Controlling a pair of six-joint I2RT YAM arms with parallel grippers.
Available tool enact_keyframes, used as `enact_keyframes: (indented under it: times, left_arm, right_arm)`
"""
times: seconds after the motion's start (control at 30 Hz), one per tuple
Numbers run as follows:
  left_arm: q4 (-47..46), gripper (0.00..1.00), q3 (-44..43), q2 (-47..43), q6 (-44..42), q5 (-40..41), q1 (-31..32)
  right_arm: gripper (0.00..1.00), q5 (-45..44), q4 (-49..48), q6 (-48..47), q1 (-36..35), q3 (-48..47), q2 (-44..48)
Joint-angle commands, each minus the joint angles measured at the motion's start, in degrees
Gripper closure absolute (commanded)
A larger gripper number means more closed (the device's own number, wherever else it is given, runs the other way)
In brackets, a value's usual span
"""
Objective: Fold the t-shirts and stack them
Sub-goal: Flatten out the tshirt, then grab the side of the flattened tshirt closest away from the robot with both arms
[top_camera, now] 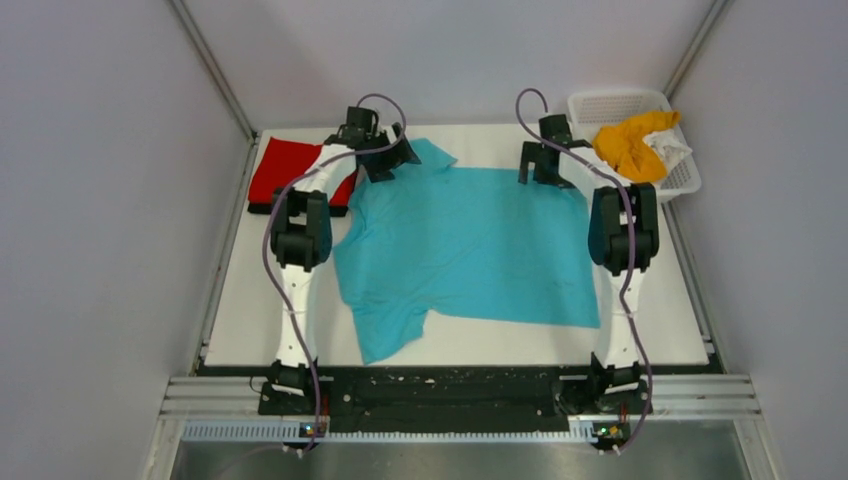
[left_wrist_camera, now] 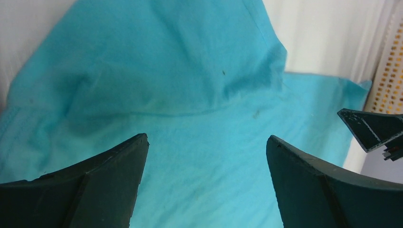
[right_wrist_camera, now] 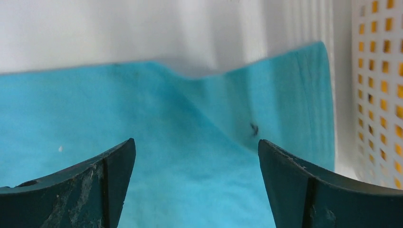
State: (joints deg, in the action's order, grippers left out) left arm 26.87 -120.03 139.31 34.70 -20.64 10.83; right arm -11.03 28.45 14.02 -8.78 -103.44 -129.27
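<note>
So here's where we're at: the turquoise shirt (top_camera: 470, 250) is spread flat on the desk (top_camera: 260, 310), lying sideways with its sleeves on the left and its hem on the right. The left claw (left_wrist_camera: 206, 142) sits over the far sleeve and shoulder area, fingers spread wide with nothing between them. The right claw (right_wrist_camera: 197, 142) is just as wide apart and empty, over the far hem corner right beside the basket (top_camera: 610, 100).

Looks to us like the step is pinching the far edge at both ends and bringing it toward the near side. Tips we'd give:

- Go down far enough to catch the cloth, but grab close to the edge, not the middle of the panel.
- There's a ridge in the fabric in front of the right claw, so we'd pinch there.
- Lift both ends together, or the fold comes out crooked.
- On the right, watch the basket wall.

The red shirt (top_camera: 285, 170) waits at the far left. The orange shirt (top_camera: 630, 145) and the white shirt (top_camera: 672, 152) are in the basket.
</note>
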Motion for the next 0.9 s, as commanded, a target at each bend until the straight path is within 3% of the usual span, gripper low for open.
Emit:
enact_keyframes:
  times: [0.0,0.2,0.43,0.6,0.77,0.87]
  left_arm:
    - [-1.91,0.01,4.31,-15.8,-3.78,-4.11,0.86]
    - [1.38,0.01,20.37,-32.51,-7.97,1.18,2.21]
    - [2.45,0.01,52.57,-57.9,-4.07,12.85,6.5]
    - [12.77,0.01,70.4,-74.69,4.95,18.81,14.76]
    - [29.63,0.01,80.23,-87.47,17.89,23.47,26.2]
    - [34.15,0.02,85.12,-93.41,24.42,24.88,29.71]
  right_arm:
    - [0.01,-2.1,1.23,-1.95,-3.97,3.05,13.2]
    - [0.01,-9.42,0.11,2.59,-10.44,15.57,28.43]
    - [0.01,-15.53,-3.84,14.25,-11.85,42.07,55.91]
    - [0.01,-14.83,-1.95,18.23,-11.14,55.24,71.79]
    - [0.01,-10.82,4.68,25.63,-11.07,61.66,81.55]
    - [0.01,-11.75,7.56,27.94,-11.0,64.3,84.15]
